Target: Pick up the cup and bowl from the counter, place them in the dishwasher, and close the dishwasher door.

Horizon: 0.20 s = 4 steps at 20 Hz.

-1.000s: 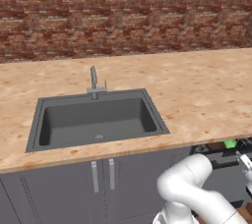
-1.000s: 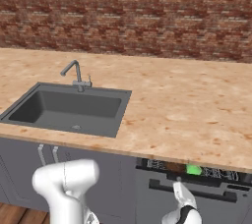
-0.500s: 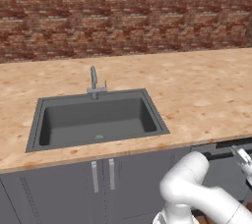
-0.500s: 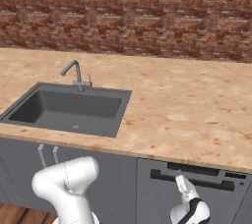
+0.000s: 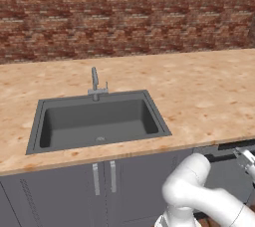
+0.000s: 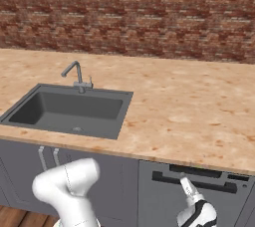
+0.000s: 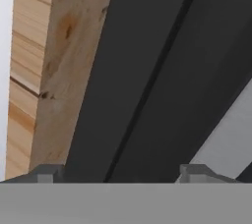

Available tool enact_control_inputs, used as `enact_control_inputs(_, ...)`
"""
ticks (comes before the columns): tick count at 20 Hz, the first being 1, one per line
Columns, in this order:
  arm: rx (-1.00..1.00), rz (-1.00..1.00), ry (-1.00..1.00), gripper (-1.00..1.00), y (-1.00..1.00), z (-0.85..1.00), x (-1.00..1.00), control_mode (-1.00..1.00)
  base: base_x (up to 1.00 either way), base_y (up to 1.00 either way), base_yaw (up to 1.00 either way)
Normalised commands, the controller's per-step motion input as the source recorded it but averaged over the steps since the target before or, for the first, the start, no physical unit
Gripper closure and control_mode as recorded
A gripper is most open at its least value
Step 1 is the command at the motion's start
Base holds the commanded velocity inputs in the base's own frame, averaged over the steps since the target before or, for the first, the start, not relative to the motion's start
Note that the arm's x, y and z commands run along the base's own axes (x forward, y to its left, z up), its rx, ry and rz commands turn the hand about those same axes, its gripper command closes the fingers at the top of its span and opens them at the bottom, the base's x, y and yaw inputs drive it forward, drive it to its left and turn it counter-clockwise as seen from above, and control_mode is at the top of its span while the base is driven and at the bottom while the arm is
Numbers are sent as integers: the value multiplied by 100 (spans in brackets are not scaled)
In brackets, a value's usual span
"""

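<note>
Door now shut, green cup gone from sight | arm low at dishwasher door (image 6: 199, 191) | jaws (image 7: 118, 174) spread wide, empty

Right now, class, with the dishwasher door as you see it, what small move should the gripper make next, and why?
Probably draw the gripper straight back from the dishwasher door. The door looks shut, upright under the counter, its black handle just behind the fingers, and the jaws stand apart in the hand view holding nothing, so closing seems done.

Sink (image 6: 69, 109) set in counter (image 6: 184, 116), left of centre; faucet (image 6: 74, 74) behind basin. Dishwasher door (image 6: 194, 191) below counter, right of cabinet doors (image 5: 102, 183).
</note>
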Motion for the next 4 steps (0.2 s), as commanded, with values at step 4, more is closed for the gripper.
enact_control_inputs(4,-2,18,-11,-100,0,-43,85,-100,0,0,0)
